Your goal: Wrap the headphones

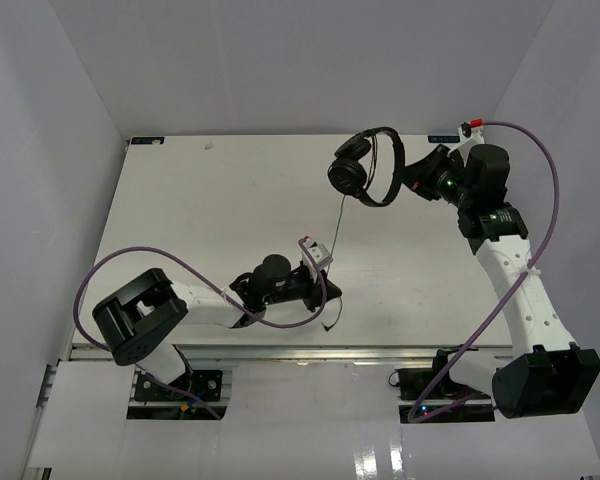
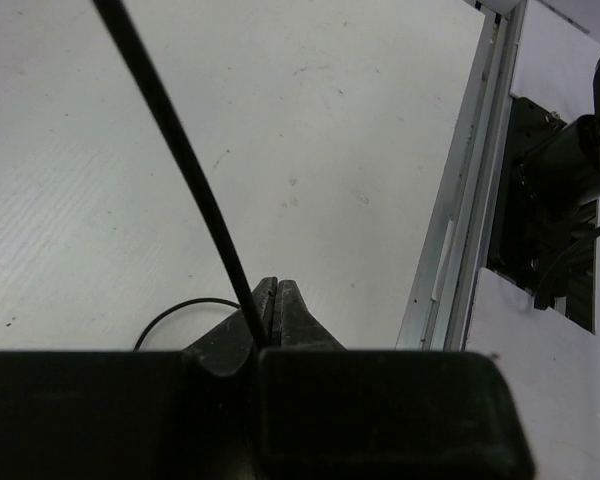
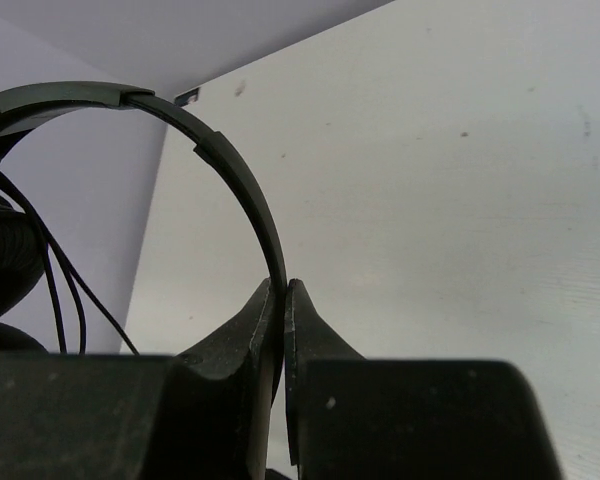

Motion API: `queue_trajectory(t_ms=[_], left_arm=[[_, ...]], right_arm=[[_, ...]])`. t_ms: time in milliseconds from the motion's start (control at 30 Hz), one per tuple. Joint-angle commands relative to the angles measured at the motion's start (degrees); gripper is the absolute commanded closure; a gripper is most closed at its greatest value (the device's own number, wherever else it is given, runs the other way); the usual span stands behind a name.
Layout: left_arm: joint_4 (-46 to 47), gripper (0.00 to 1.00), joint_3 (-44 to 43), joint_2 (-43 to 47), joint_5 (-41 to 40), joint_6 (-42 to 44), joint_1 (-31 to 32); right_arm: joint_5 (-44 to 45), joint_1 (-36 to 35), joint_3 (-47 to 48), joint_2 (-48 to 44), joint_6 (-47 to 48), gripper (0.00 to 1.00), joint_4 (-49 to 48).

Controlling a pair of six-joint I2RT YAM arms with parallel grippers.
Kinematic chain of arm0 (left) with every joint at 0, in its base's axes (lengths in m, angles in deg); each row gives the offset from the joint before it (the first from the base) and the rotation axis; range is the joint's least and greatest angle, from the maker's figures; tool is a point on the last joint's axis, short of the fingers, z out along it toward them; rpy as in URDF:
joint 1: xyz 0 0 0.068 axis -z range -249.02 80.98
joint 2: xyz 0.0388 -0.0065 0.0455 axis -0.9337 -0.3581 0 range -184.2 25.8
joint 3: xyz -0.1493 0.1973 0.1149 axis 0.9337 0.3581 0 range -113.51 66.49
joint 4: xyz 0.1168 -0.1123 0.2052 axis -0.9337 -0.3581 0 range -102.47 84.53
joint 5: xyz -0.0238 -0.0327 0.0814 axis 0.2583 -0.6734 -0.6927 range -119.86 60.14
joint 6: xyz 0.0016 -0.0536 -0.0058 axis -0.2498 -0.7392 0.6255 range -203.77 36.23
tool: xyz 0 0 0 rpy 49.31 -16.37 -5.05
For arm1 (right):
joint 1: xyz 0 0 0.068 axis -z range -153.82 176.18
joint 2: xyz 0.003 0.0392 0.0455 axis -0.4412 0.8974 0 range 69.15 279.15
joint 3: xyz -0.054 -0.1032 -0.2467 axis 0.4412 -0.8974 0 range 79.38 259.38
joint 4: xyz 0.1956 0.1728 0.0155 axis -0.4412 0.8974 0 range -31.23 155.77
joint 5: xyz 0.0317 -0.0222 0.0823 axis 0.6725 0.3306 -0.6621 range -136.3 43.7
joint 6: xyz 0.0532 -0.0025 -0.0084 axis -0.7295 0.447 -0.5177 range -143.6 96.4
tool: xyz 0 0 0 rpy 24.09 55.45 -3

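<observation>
**Top view.** The arm bases (image 1: 175,385) are sitting nearest the lens, at the near edge of the white bench (image 1: 220,190). Plain white walls (image 1: 50,150) are closing it in. The headphones (image 1: 365,165) are hanging at the far right, and the right jaws are clamping the headband. The earcups are clear of the bench. The cable (image 1: 337,225) is running down to the left jaws mid-bench.

**Left wrist.** The jaws are pinching the cable (image 2: 180,150) tight. Its short free end is hanging from the jaws, partly hidden behind the fingers.

**Right wrist.** The jaws are gripping the headband (image 3: 230,170). An earcup (image 3: 5,260) is getting cut off at the left edge and is blurred.
</observation>
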Motion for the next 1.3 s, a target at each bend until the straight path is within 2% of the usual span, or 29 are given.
queue_trajectory(t_ms=[0,33,200,400,467,567,667,900,1100,1267], left_arm=[[-10.2,1.00,-5.3,3.1,-3.4,3.7,4.1],[-14.0,1.00,-6.8,3.7,-4.4,4.6,4.9],[-25.8,1.00,-9.8,10.1,-7.4,8.1,7.9],[-39.7,1.00,-14.1,18.8,-12.2,12.9,8.3],[-46.0,1.00,-16.4,20.5,-14.3,16.4,8.3],[-51.2,1.00,-21.2,19.9,-17.3,21.4,8.1],[-54.5,1.00,-26.0,17.9,-20.0,24.6,7.6],[-55.9,1.00,-33.3,13.0,-21.1,29.7,6.1],[-56.0,1.00,-36.3,10.0,-21.5,31.4,3.1],[-54.1,1.00,-34.5,10.2,-19.9,30.9,-2.0]], right_arm=[[18.4,-2.5,-0.5,-0.8,7.8,0.92,-2.2],[22.4,-3.1,-2.2,-0.7,9.7,0.92,-3.0],[29.0,-3.5,-8.7,-0.6,18.1,0.92,-8.4],[30.8,-3.6,-14.7,-0.8,28.0,0.92,-15.0],[28.1,-3.7,-16.6,-1.5,33.2,0.92,-16.4],[19.9,-4.1,-18.8,-3.4,40.7,0.92,-16.8],[15.6,-5.3,-21.9,-6.0,47.8,0.92,-17.9],[12.8,-7.4,-25.0,-9.6,57.7,0.92,-14.8],[-2.5,-7.6,-23.3,-11.4,63.8,0.92,-3.1],[-9.8,-7.6,-22.3,-12.8,63.5,0.92,0.8]])
